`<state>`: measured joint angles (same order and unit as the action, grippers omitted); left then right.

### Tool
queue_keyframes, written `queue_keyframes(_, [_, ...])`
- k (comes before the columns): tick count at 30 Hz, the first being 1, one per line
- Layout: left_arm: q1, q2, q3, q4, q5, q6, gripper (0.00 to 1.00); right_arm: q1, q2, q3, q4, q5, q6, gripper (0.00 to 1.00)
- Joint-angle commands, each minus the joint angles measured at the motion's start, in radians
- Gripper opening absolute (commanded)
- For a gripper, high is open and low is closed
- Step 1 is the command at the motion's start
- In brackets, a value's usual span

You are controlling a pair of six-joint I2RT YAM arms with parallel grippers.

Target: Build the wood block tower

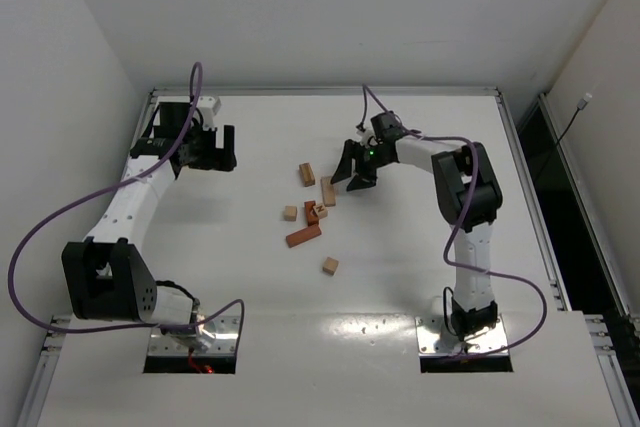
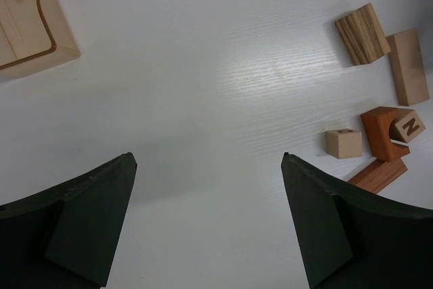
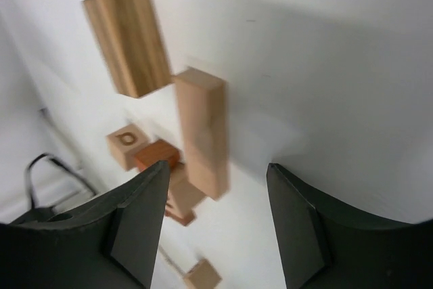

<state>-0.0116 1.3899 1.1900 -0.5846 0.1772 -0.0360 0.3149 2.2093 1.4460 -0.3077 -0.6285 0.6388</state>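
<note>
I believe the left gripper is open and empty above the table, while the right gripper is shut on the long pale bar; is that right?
Not quite: the right wrist view shows the right gripper open, with the long pale bar lying ungripped on the table. The left gripper is indeed open and empty above it.

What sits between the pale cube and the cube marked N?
A reddish-brown block, between the pale cube and the N cube; the left wrist view shows it.
</note>
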Motion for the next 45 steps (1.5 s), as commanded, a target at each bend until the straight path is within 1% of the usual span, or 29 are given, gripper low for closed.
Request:
queue_keyframes(1, [0.002,-0.003,0.016,0.032,0.019,-0.012,0.87,-0.025,-0.069,-0.032,-0.086,0.206,-0.091,0.57])
queue_keyframes(4, [0.002,-0.026,0.016,0.042,-0.005,-0.022,0.87,-0.025,-0.121,-0.058,-0.108,0.243,-0.16,0.55])
queue_keyframes(5, [0.002,-0.026,0.002,0.051,-0.005,-0.022,0.87,-0.016,-0.173,-0.07,-0.108,0.243,-0.189,0.55])
queue_keyframes(6, [0.002,-0.04,0.002,0.051,-0.015,-0.022,0.87,-0.016,-0.206,-0.106,-0.096,0.212,-0.258,0.55])
queue_keyframes(7, [-0.007,-0.058,-0.021,0.063,-0.015,-0.022,0.87,0.016,-0.245,-0.133,-0.055,0.184,-0.311,0.55])
queue_keyframes(8, [-0.007,-0.068,-0.021,0.063,-0.015,-0.022,0.87,0.032,-0.334,-0.163,-0.026,0.152,-0.37,0.55])
queue_keyframes(9, [-0.016,-0.068,-0.036,0.063,-0.025,-0.022,0.87,0.05,-0.379,-0.226,-0.002,0.109,-0.483,0.55])
queue_keyframes(10, [-0.016,-0.08,-0.05,0.063,-0.025,-0.022,0.87,0.091,-0.416,-0.246,0.01,0.092,-0.54,0.55])
queue_keyframes(11, [-0.016,-0.091,-0.05,0.063,-0.025,-0.022,0.87,0.14,-0.462,-0.256,-0.011,0.092,-0.659,0.55])
queue_keyframes(12, [-0.016,-0.091,-0.059,0.063,-0.025,-0.022,0.87,0.163,-0.474,-0.256,-0.062,0.07,-0.726,0.55])
queue_keyframes(15, [-0.016,-0.091,-0.059,0.063,-0.025,-0.022,0.87,0.22,-0.511,-0.265,-0.099,0.056,-0.873,0.54])
queue_keyframes(16, [-0.016,-0.091,-0.059,0.063,-0.025,-0.022,0.87,0.257,-0.529,-0.265,-0.109,0.056,-0.962,0.54])
queue_keyframes(18, [-0.016,-0.091,-0.059,0.063,-0.016,-0.022,0.87,0.292,-0.539,-0.274,-0.139,0.069,-1.052,0.54])
queue_keyframes(19, [-0.016,-0.091,-0.059,0.063,-0.016,-0.022,0.87,0.334,-0.539,-0.274,-0.155,0.081,-1.146,0.54])
queue_keyframes(22, [-0.016,-0.091,-0.059,0.063,-0.016,-0.013,0.87,0.392,-0.539,-0.262,-0.166,0.14,-1.261,0.54])
queue_keyframes(24, [-0.016,-0.091,-0.059,0.054,-0.027,-0.013,0.88,0.418,-0.516,-0.253,-0.166,0.156,-1.313,0.54])
queue_keyframes(28, [-0.016,-0.091,-0.069,0.054,-0.1,-0.022,0.99,0.464,-0.45,-0.22,-0.157,0.17,-1.444,0.58])
queue_keyframes(35, [-0.016,-0.091,-0.069,0.036,-0.14,-0.031,0.99,0.521,-0.304,-0.148,-0.176,0.119,-1.525,0.59])
queue_keyframes(45, [0.002,-0.091,-0.078,0.035,-0.14,-0.012,0.99,0.553,-0.185,-0.081,-0.185,0.119,-1.535,0.57])
